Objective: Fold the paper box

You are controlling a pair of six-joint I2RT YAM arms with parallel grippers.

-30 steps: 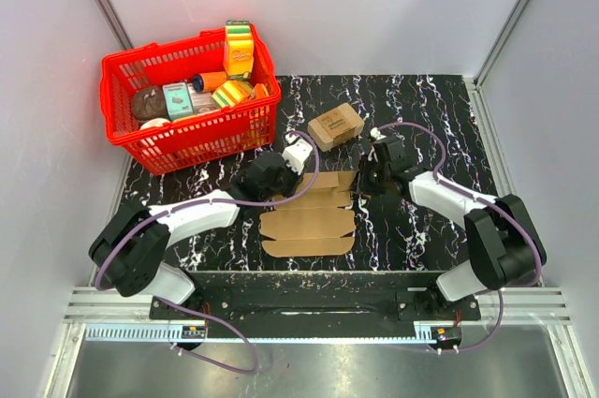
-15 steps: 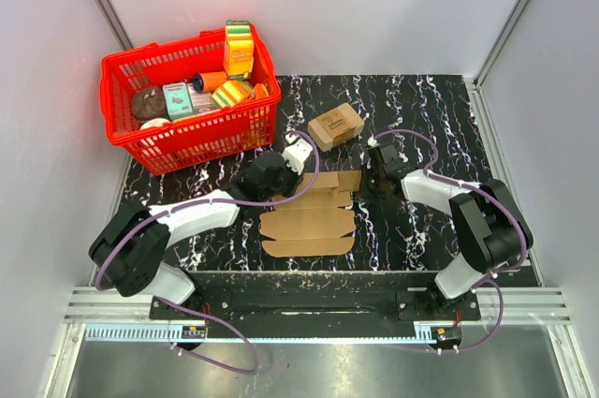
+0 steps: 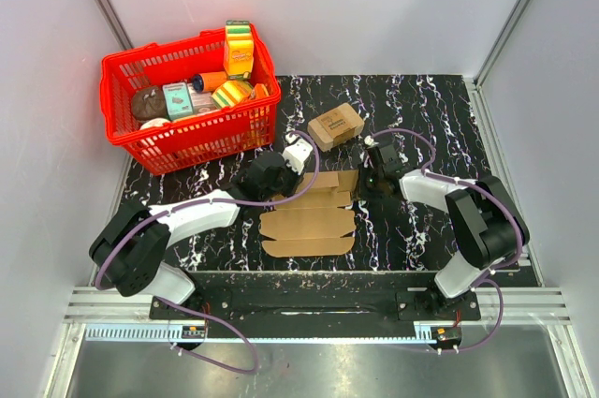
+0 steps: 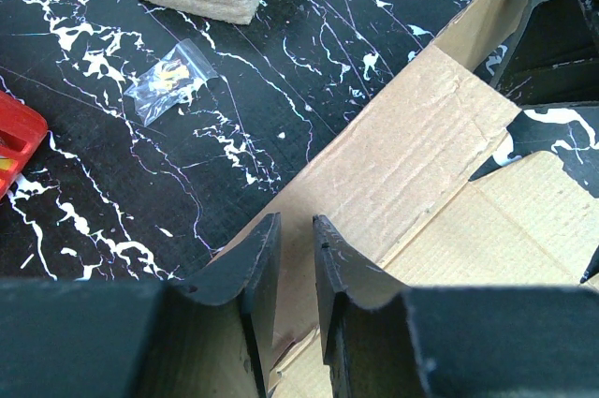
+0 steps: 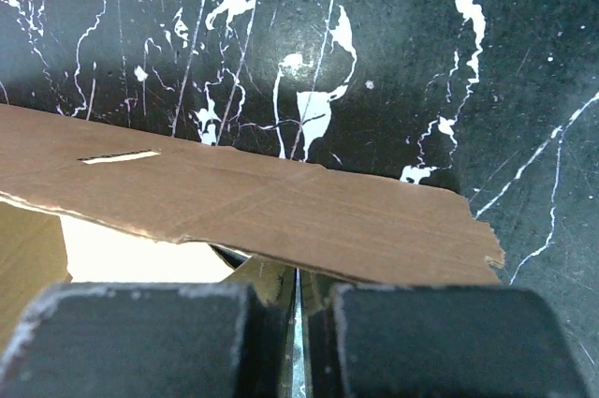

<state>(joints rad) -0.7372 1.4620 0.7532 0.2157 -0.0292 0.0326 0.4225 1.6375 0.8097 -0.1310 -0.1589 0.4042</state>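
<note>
The paper box (image 3: pixel 309 220) lies as a partly folded brown cardboard sheet in the middle of the black marbled mat. My left gripper (image 3: pixel 288 181) is at its far left corner. In the left wrist view the fingers (image 4: pixel 296 225) stand a narrow gap apart over a flap of the sheet (image 4: pixel 402 164), whose face shows through the gap. My right gripper (image 3: pixel 367 183) is at the sheet's far right corner. Seen from the right wrist, it (image 5: pixel 298 272) is shut, with only a sliver between the fingers. A raised flap (image 5: pixel 281 206) crosses in front and hides the tips.
A red basket (image 3: pixel 192 131) full of groceries stands at the far left. A small pale block in a printed cardboard sleeve (image 3: pixel 335 125) sits just beyond the sheet, between the two grippers. A small clear plastic bag (image 4: pixel 173 80) lies on the mat near the left gripper.
My right gripper has closed and has come down at the sheet's far right corner. The left arm and the sheet have not moved.
</note>
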